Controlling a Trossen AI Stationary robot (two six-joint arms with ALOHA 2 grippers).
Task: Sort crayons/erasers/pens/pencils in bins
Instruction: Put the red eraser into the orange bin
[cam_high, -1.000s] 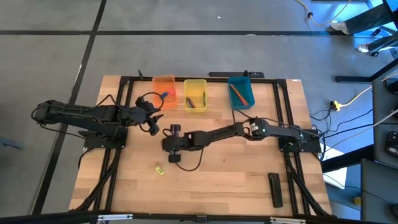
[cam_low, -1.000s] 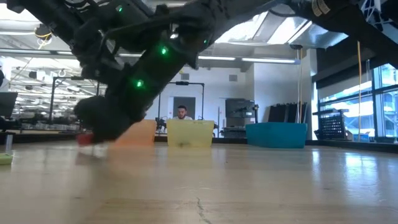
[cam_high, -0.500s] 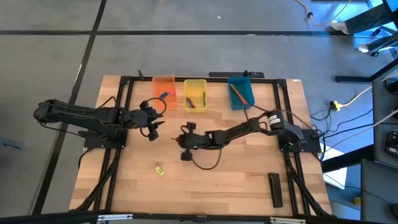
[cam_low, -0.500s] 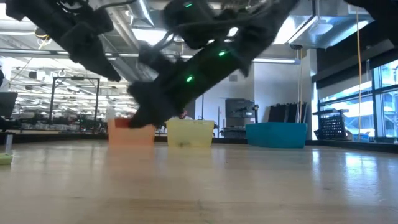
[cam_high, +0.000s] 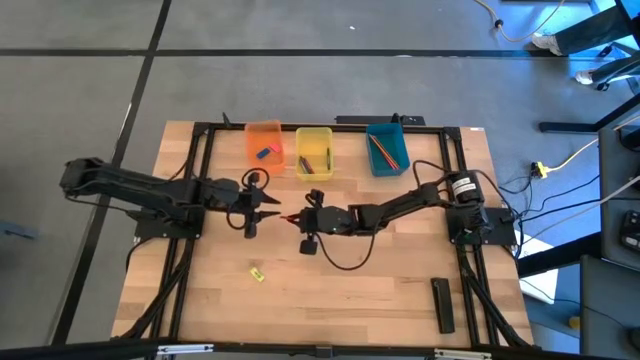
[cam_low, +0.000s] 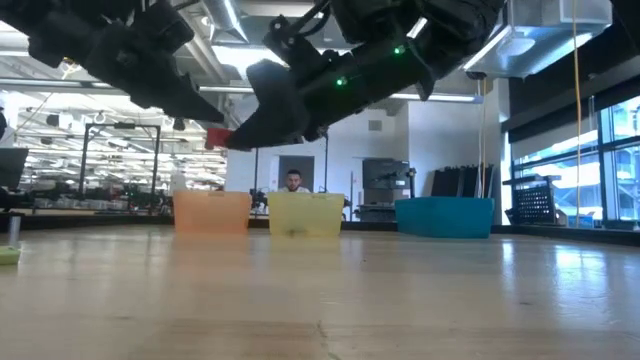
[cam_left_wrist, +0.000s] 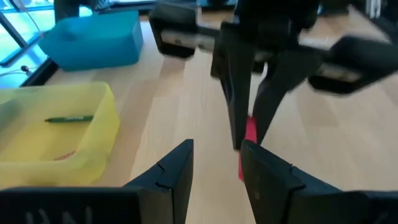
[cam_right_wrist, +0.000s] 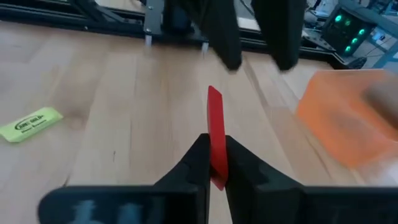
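Wooden table (cam_high: 380, 280), bins (cam_high: 265, 146) at its far edge; right gripper (cam_high: 303, 219) pinches a red eraser (cam_right_wrist: 214, 134) by one end above mid-table, facing the left gripper (cam_high: 262, 211), fingers spread; light, stiff, probably best taken at its free end

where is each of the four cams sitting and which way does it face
High view: above the table, looking straight down; both arms show, left gripper facing right gripper.
Low view: at tabletop height, looking level across to the orange bin; both arms overhead.
Left wrist view: on the left arm, looking past its open fingers at the other gripper.
Right wrist view: on the right arm, looking past fingers shut on the red eraser.
Shared: both wrist views and the low view show that red eraser.
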